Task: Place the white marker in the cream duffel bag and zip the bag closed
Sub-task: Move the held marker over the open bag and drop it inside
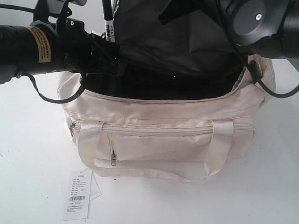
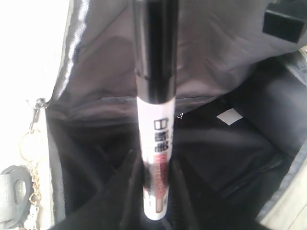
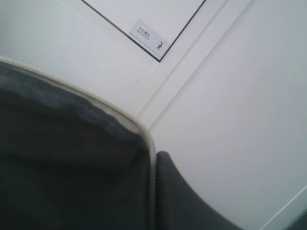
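White marker [image 2: 154,158] upright, black cap uppermost, left gripper [image 2: 154,191] jaws clamped on its barrel, above the unzipped cream duffel bag [image 1: 163,140], right gripper [image 3: 156,191] jaws closed on its raised flap, bag on white tabletop [image 1: 32,163]

white marker [image 2: 156,143]: the barrel is showing big black cjk characters, with red print running further along it. the red part is blurring out, not readable. paper tag [image 1: 78,195] lying on the tabletop [image 1: 28,163] is carrying a barcode and rows of small print, too small to read. yellow label [image 1: 43,44] on the left arm [image 1: 14,49] is carrying dark lettering, unreadable. small sign [image 3: 149,39] in the right wrist view is showing a few characters plus a small figure pictogram.
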Controlling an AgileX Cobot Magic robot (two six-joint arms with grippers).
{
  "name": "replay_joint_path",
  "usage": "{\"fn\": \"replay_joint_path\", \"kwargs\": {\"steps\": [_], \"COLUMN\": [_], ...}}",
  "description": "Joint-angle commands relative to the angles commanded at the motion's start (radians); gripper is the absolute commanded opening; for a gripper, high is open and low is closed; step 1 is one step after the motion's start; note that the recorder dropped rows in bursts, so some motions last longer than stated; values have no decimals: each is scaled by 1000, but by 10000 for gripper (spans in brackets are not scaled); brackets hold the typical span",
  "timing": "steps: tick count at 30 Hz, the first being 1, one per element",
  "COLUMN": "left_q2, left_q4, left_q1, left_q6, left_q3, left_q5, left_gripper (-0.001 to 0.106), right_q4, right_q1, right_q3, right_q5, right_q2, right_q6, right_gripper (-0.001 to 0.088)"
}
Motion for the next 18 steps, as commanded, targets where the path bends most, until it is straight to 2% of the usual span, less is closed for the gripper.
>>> {"fn": "replay_joint_path", "kwargs": {"steps": [8,11,15,18], "left_q2": [4,20,53,71], "left_q4": [0,-43,-86,-86], "left_q1": [12,31,36,36], "left_q6": [7,-8,-14,-14], "left_q3": [0,0,0,0], "left_q5": [72,80,34,-62], "left_gripper": [0,0,0,0], "right_q4": [0,0,0,0], "right_q1": [0,0,0,0], "right_q3": [0,0,0,0], "right_q5": [0,0,0,0], "right_q2": [0,0,0,0], "right_q6": [0,0,0,0], "right_gripper": [0,0,0,0]}}
